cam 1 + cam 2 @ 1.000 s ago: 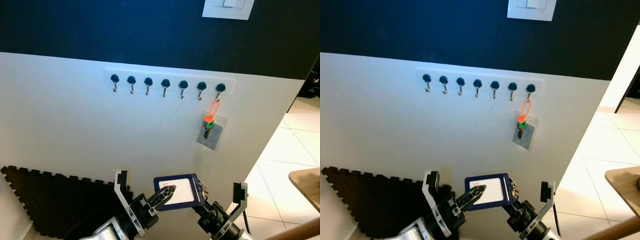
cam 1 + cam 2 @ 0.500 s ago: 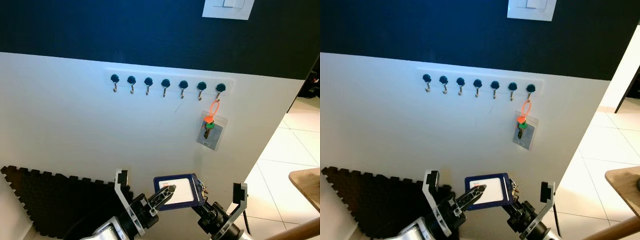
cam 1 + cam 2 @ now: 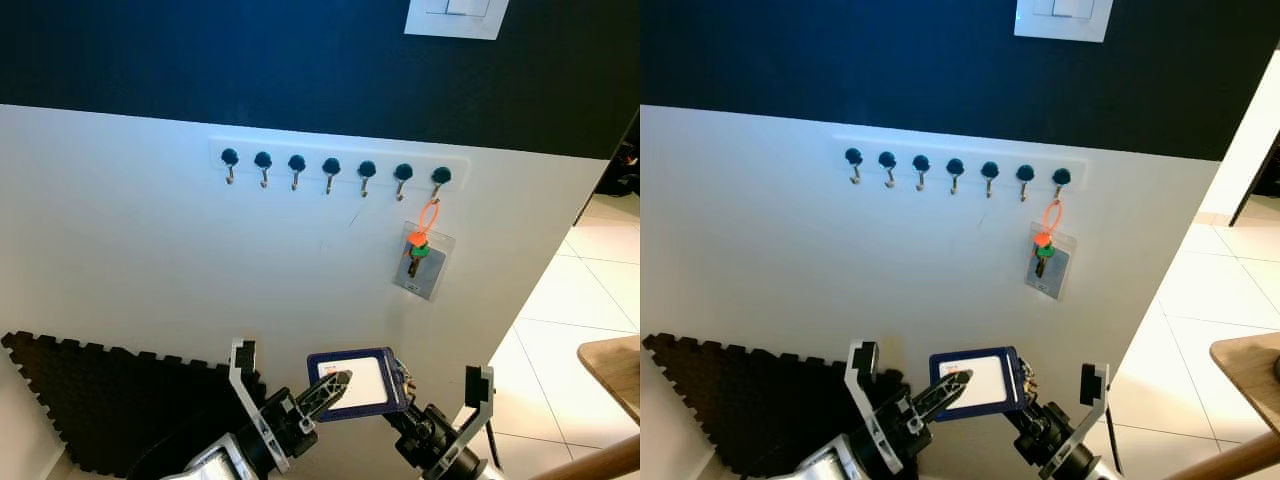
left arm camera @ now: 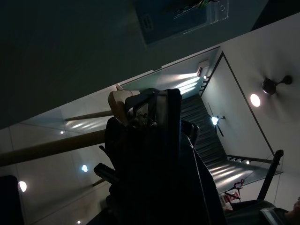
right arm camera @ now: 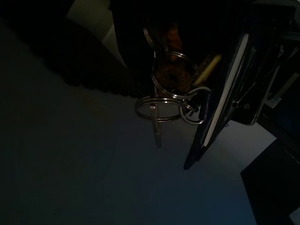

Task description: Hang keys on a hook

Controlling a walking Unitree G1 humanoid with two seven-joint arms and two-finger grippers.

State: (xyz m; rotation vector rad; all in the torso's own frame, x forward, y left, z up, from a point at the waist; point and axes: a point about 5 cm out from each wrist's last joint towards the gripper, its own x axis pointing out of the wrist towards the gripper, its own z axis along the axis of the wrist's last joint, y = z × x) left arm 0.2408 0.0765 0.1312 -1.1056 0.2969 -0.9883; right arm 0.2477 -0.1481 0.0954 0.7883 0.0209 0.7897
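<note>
Nothing has moved: both claws, left (image 3: 290, 385) and right (image 3: 435, 400), still pinch the blue-framed key tag (image 3: 357, 379) below the hooks (image 3: 331, 169).

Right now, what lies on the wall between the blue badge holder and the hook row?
Bare white wall separates the blue badge holder from the hook row, seen in the left eye view.

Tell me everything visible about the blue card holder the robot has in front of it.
The card holder is a flat rectangle with a dark blue frame around a white card, facing the camera, slightly tilted. It is held low before the white wall, below the row of hooks. The left claw has a fingertip on its left edge; the right claw is at its right side. Metal key rings hang at its edge.
</note>
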